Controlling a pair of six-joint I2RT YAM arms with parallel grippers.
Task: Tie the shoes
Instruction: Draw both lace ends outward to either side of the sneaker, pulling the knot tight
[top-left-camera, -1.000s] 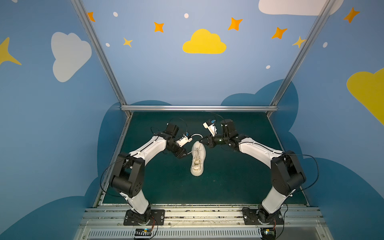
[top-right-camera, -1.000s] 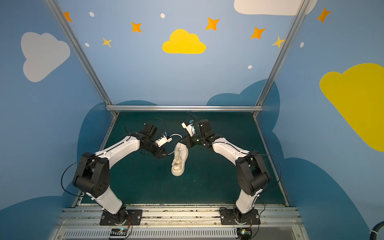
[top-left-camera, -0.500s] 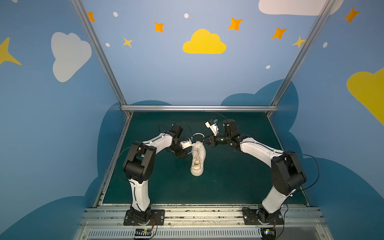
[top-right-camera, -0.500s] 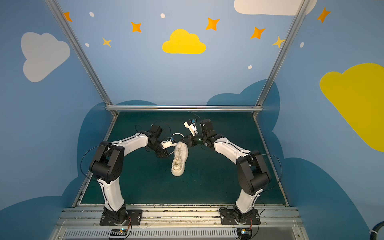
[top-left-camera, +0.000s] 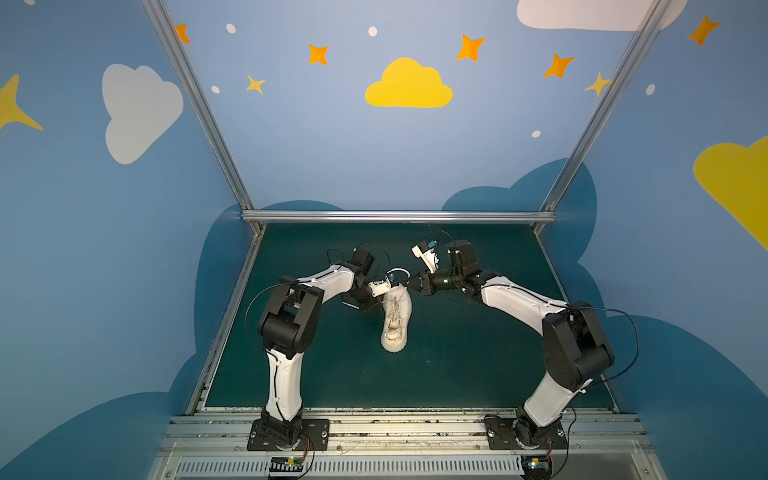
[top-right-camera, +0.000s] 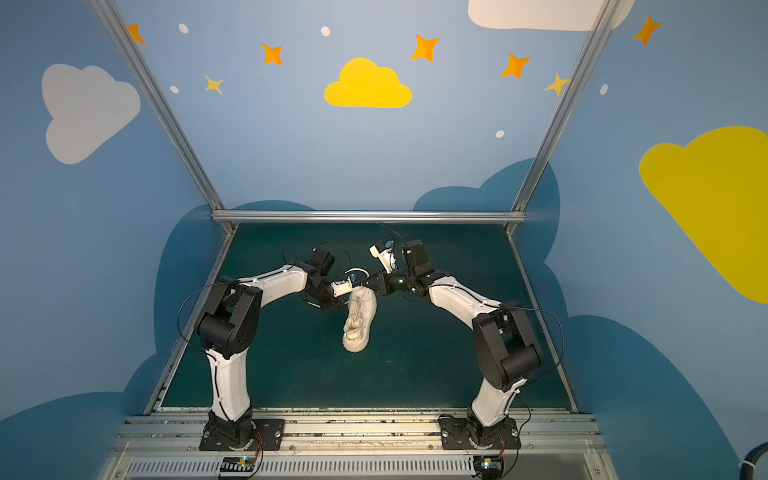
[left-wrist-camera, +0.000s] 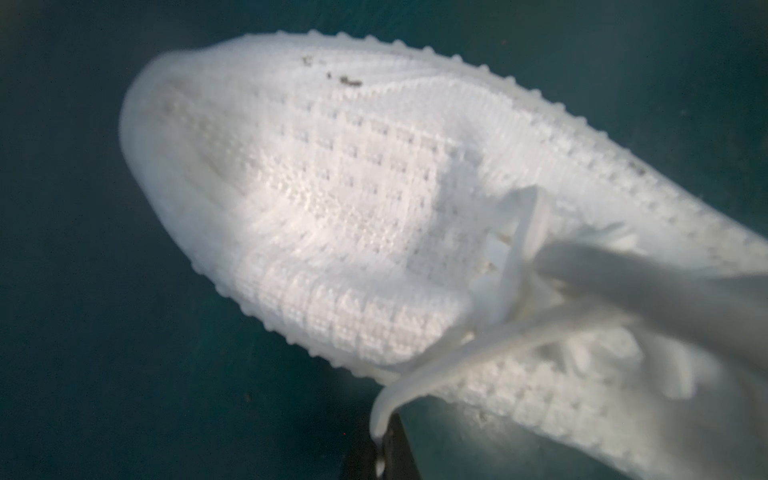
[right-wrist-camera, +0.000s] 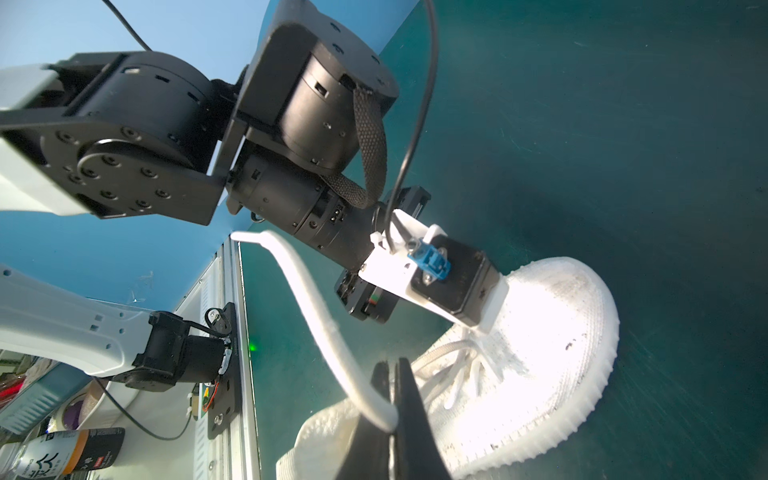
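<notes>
both lace ends look gripped, so i'd say the tying is at its start; next the strands need drawing apart and crossing over the tongue. the shoe (top-left-camera: 397, 318) lies on the green counter (top-left-camera: 478, 353), between both claws. the right claw (right-wrist-camera: 392, 419) is closed on one of the laces (right-wrist-camera: 316, 316). the left claw (left-wrist-camera: 392, 453) is closed too, a strand running into its tip.

I work above a dark green matte table mat (top-left-camera: 478, 365), boxed in by sky-blue painted walls (top-left-camera: 332, 158). A flat yellow cloud shape (top-left-camera: 408, 85) sits mid back wall. Orange four-point stars (top-left-camera: 318, 54) flank it, and a pale grey-white cloud (top-left-camera: 139, 110) lies left of it. Silver aluminium frame posts (top-left-camera: 199, 108) rise either side, and a silver crossbar (top-left-camera: 399, 216) runs below.
</notes>
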